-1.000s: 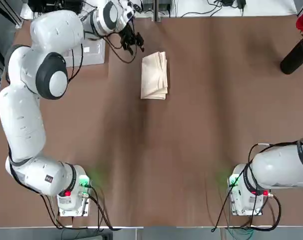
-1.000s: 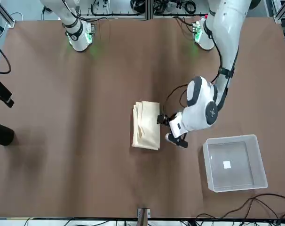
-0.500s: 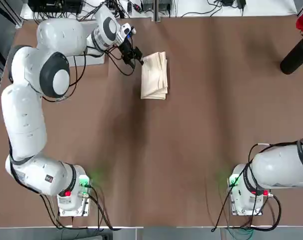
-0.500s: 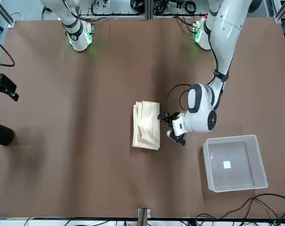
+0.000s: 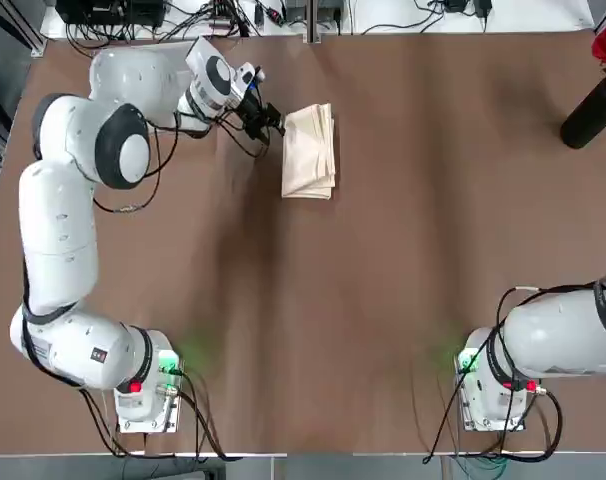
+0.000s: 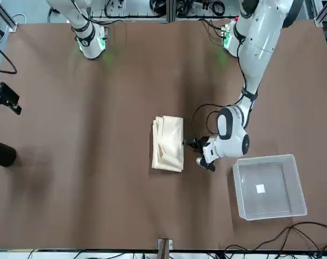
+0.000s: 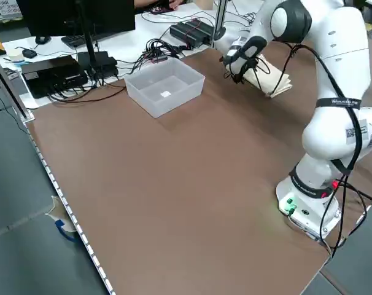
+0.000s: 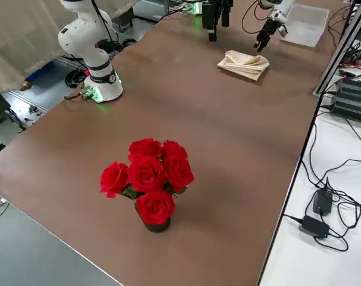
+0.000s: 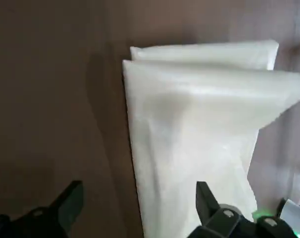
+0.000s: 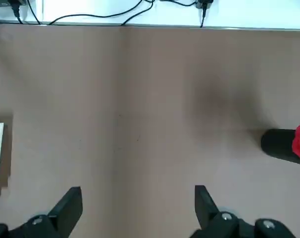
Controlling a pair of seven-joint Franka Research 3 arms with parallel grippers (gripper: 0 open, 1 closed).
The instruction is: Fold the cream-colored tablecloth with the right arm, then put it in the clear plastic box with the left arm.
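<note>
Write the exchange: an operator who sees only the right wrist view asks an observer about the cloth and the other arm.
Operator: I see only a sliver of cloth at my picture's edge. Is it folded?
Observer: Yes, the cream-colored tablecloth lies flat on the table as a narrow folded stack.
Operator: Where is the other arm?
Observer: The left hand is low at the cloth's long edge, open and not gripping, between the cloth and the clear plastic box.

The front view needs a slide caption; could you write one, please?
Left arm's open pincer beside folded cream fabric tablecloth, clear square plastic box nearby.
</note>
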